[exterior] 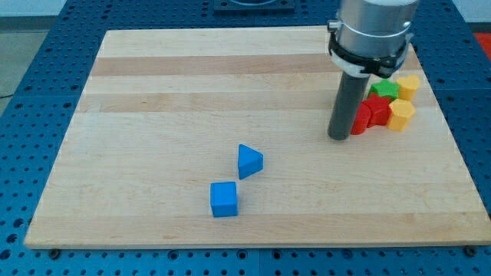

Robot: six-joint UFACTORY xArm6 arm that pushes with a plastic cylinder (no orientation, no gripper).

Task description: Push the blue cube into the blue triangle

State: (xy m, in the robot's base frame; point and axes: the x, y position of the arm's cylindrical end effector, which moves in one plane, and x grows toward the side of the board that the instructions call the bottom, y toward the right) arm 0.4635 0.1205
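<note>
The arm comes down from the frame's upper right, rod upright; it has no fingers. My tip point(338, 136) rests on the board point(153, 92) beside a red block point(371, 113). Lower centre, well apart from it, the blue cube point(224, 199) sits just below-left of the blue triangle point(248, 161).

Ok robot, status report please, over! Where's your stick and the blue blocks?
My tip at the view's right, beside the red blocks. Blue cube just below-left of blue triangle, small gap between. Nothing between them. Over.
</note>
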